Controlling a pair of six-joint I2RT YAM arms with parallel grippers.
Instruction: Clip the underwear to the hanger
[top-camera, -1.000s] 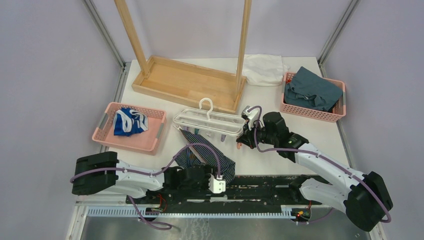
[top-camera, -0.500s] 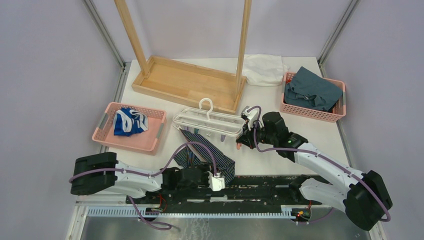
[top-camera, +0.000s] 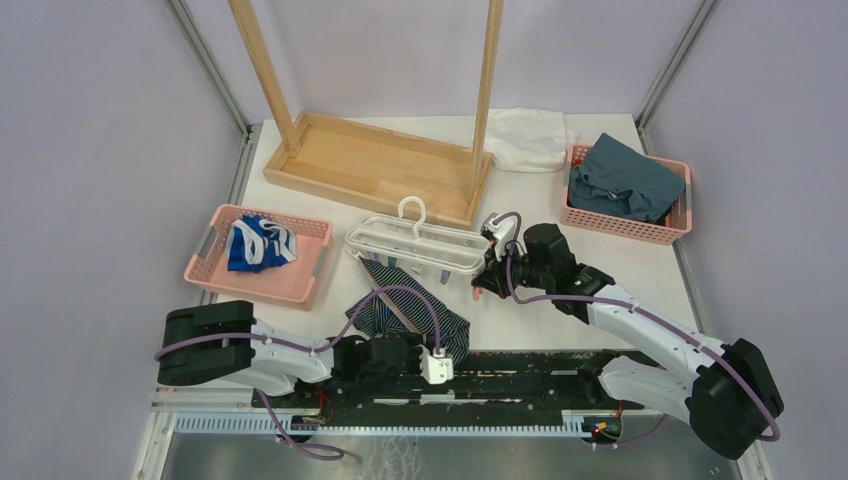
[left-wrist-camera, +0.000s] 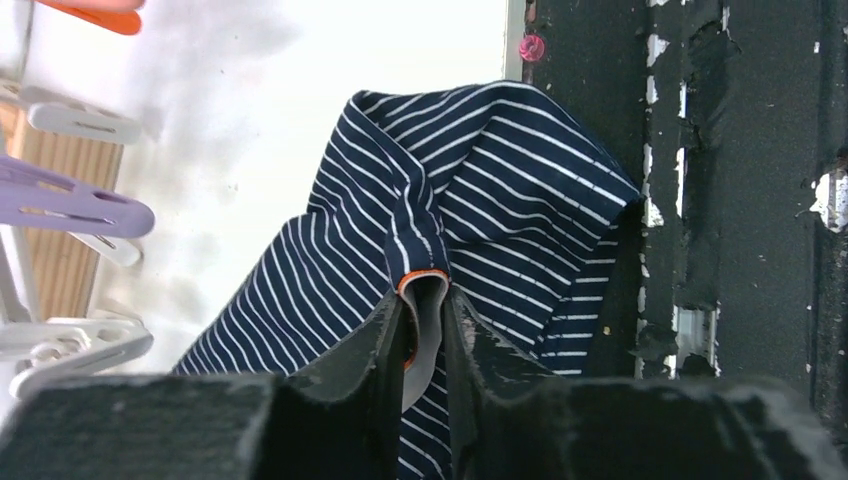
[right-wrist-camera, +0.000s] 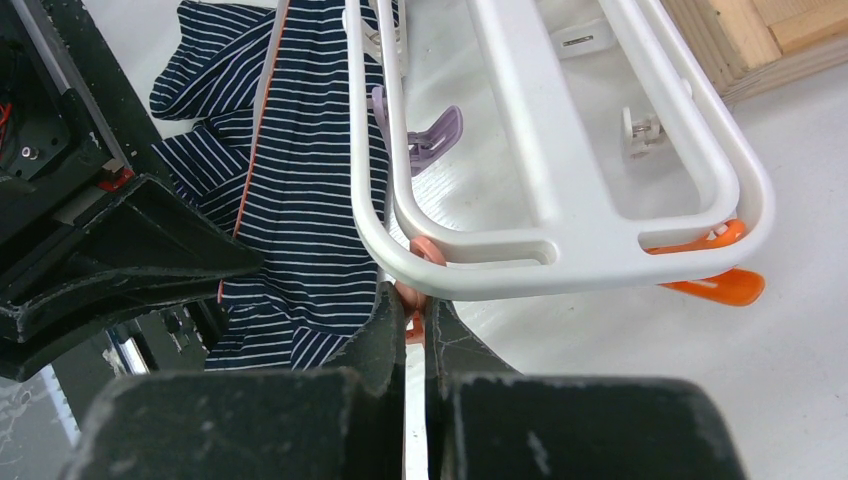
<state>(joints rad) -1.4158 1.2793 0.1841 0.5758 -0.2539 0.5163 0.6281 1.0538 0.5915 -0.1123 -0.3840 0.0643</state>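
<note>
**two arms at a table: one pinches striped underwear, one pinches a hanger clip**

far left, a pink plastic mesh basket (top-camera: 300, 290) holds a crumpled blue-and-white garment (top-camera: 258, 244). near the front edge of the white table (top-camera: 620, 280), the left gripper (left-wrist-camera: 425, 315) has its black fingers (left-wrist-camera: 385, 340) pressed close on a raised fold of the underwear (left-wrist-camera: 500, 200), with an orange-trimmed edge caught between them. the underwear is soft navy cloth with thin pale stripes. it lies rumpled on the table, its near end over the black strip at the table edge and its far end under the hanger (right-wrist-camera: 535, 150).

the hanger is a smooth white plastic frame, a rounded rectangle with a hook on top. it is held up above the table in front of the wooden rack (top-camera: 370, 165), whose tray base and two upright posts are pale wood. a purple clip (right-wrist-camera: 435, 135) and an orange clip (right-wrist-camera: 715, 285) hang from the frame.

the right gripper (right-wrist-camera: 412, 320) has its jaws together, nipping a pink clip (right-wrist-camera: 418, 258) at the frame's near rail.

farther right, a white cloth (top-camera: 530, 138) lies folded at the back, beside a second pink basket (top-camera: 620, 228) heaped with teal cloth (top-camera: 625, 180).
</note>
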